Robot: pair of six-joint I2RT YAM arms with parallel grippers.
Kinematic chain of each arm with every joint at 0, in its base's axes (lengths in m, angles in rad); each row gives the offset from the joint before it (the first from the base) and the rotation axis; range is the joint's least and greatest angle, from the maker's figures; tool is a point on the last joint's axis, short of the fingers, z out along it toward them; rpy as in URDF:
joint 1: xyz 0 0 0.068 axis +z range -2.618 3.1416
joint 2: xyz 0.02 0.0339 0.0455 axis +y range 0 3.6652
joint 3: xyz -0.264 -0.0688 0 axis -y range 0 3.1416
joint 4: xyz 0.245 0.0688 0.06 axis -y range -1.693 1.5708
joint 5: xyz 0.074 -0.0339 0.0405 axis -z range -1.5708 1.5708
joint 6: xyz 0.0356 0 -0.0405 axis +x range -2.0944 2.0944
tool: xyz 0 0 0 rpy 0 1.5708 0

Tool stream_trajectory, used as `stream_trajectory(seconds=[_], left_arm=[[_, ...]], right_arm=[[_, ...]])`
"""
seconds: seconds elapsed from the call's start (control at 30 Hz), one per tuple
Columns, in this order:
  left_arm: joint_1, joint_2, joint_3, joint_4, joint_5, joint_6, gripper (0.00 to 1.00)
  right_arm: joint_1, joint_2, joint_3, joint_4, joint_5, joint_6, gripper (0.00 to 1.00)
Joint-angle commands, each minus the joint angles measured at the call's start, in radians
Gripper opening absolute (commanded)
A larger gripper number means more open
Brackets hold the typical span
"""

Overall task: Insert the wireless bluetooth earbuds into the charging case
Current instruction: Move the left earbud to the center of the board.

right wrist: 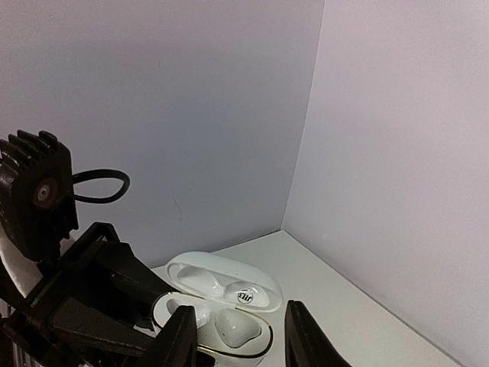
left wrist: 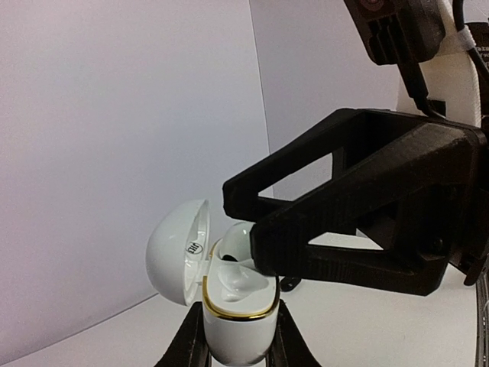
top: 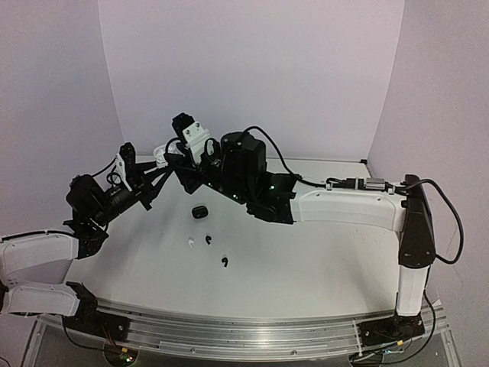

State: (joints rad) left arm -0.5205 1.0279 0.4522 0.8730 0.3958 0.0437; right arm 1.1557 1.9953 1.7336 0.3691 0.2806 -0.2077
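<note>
Three loose earbuds lie on the tabletop (top: 328, 264) closest to the arm bases: the nearest black earbud (top: 224, 262), then the second black earbud (top: 208, 240) just beside a loose white earbud (top: 189, 243). Beyond them rests a closed black case (top: 199, 212), with neither arm on it.

Farther back, both arms meet in the air above the tabletop. The left claw (left wrist: 235, 342) is pinched on the lower body of the white charging case (left wrist: 233, 310), one finger on each side. It holds the case upright with the lid (left wrist: 176, 252) swung back. In my judgement this presents the wells to the other arm.

The right claw (right wrist: 238, 317) comes in level from the right, its jaws partly spread with nothing visible between them. One fingertip (left wrist: 260, 241) sits at a white bud (left wrist: 233, 246) lying in a well of the case, apparently to press it home. Actual contact cannot be confirmed.
</note>
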Motion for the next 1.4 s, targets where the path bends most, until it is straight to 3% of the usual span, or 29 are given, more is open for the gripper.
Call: stream_trajectory(seconds=[0.0,0.23,0.37,0.47,0.57,0.63,0.8,0.9,1.1,1.27,1.37], left_arm=[[0.0,-0.03,0.062,0.118,0.001,-0.014,0.0],[0.003,-0.032,0.063,0.079,-0.05,-0.05,0.0],[0.011,-0.036,0.061,0.06,-0.081,-0.087,0.0],[0.013,-0.041,0.06,0.051,-0.105,-0.091,0.0],[0.015,-0.051,0.059,0.022,-0.15,-0.09,0.0],[0.018,-0.058,0.057,-0.002,-0.18,-0.084,0.0],[0.03,-0.078,0.058,-0.054,-0.233,-0.052,0.0],[0.04,-0.092,0.061,-0.085,-0.249,-0.045,0.0],[0.073,-0.119,0.077,-0.177,-0.263,-0.045,0.0],[0.098,-0.127,0.082,-0.232,-0.254,-0.045,0.0],[0.102,-0.128,0.086,-0.243,-0.236,-0.049,0.0]], right_arm=[[0.006,0.013,0.01,-0.058,0.011,0.008,0.4],[-0.01,-0.021,0.039,-0.058,-0.034,0.084,0.64],[-0.077,-0.059,0.09,-0.063,-0.191,0.298,0.82],[-0.127,-0.101,0.091,-0.08,-0.201,0.429,0.86],[-0.155,-0.126,0.091,-0.164,-0.111,0.52,0.84],[-0.171,-0.103,0.135,-0.327,-0.041,0.588,0.81],[-0.181,0.118,0.432,-0.807,-0.016,0.709,0.72],[-0.181,0.272,0.606,-0.994,-0.041,0.755,0.66],[-0.163,0.428,0.636,-1.042,-0.127,0.844,0.57],[-0.102,0.577,0.799,-1.015,-0.129,0.79,0.57],[-0.069,0.629,0.796,-0.973,-0.118,0.754,0.57]])
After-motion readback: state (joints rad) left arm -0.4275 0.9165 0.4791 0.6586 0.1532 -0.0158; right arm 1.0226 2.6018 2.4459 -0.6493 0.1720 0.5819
